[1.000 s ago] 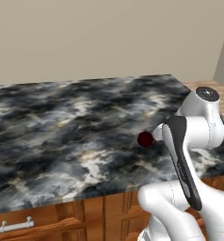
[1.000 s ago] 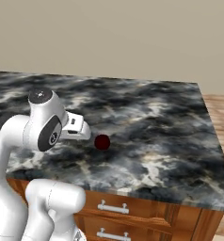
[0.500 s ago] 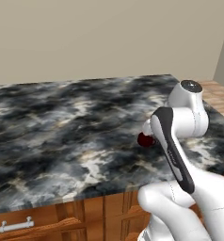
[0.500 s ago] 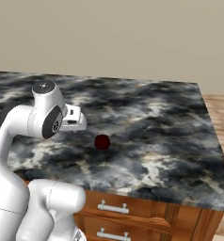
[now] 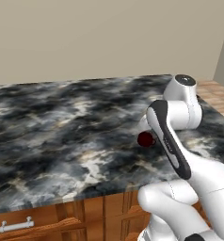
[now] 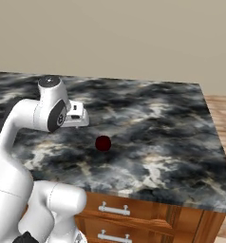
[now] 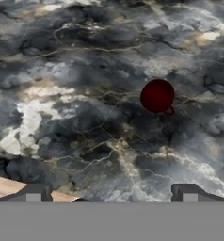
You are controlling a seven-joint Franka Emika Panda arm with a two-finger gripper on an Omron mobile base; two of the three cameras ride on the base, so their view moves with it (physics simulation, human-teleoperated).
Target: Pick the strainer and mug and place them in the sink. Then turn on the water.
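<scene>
The mug is small, round and dark maroon, with its handle toward the lower right in the hand view. It stands upright on the dark marbled counter. My gripper hovers above the counter, short of the mug, and its fingertips stand wide apart with nothing between them. Seen from the right base view, the mug sits to the right of and below my white hand. From the left base camera my arm partly covers the mug. The strainer, the sink and the water are out of view.
The counter's near edge runs above wooden drawers with metal handles. A beige wall stands behind the counter. Wooden floor lies past the counter's right end.
My arm has risen and moved forward a little, taking the hand up with it. The mug has stayed in place and the gripper remains open.
</scene>
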